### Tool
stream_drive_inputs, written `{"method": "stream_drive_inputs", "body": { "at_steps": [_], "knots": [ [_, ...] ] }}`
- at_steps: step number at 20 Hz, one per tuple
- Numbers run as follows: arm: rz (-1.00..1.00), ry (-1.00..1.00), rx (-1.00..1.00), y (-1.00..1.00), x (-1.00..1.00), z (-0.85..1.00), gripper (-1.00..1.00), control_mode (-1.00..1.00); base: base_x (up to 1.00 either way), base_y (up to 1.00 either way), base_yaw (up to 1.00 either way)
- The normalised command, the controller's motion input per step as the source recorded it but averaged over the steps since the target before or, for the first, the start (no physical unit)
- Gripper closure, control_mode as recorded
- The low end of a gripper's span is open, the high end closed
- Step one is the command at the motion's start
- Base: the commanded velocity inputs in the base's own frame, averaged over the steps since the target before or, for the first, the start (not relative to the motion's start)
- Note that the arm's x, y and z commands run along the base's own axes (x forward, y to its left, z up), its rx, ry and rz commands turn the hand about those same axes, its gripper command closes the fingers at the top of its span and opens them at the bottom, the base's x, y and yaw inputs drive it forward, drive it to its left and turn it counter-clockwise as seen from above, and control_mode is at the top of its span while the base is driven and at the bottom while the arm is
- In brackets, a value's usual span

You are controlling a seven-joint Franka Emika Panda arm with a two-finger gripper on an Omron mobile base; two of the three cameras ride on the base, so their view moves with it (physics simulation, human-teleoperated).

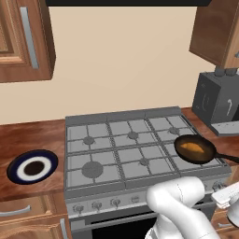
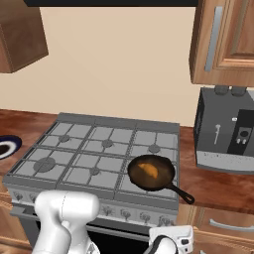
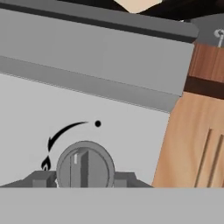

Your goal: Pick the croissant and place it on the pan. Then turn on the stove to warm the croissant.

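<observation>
Croissant [image 1: 195, 148] lies in pan [image 1: 205, 157] on stove [image 1: 121, 154], front right burner, well above hand. Hand [image 3: 85, 179] sits at stove's front panel, fingertips [image 3: 41, 178] flanking round grey knob [image 3: 85, 167] either side, close against it; narrow opening, firm grip on knob cannot be told. Wooden cabinet front [image 3: 197, 144] just right of hand.
</observation>
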Motion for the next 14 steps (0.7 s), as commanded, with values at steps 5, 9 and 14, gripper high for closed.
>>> {"method": "stream_drive_inputs", "body": {
  "at_steps": [5, 9, 14],
  "knots": [
    [0.32, -0.18, -0.2, -0.11, 0.0, -0.11, 1.0, -1.0, 0.0, 0.0, 0.0],
    [0.35, -0.08, -0.21, -0.13, 0.0, -0.02, 1.0, -1.0, 0.0, 0.0, 0.0],
    [0.34, -0.01, -0.07, -0.02, 0.05, 0.0, 1.0, -1.0, 0.0, 0.0, 0.0]
  ]
}}
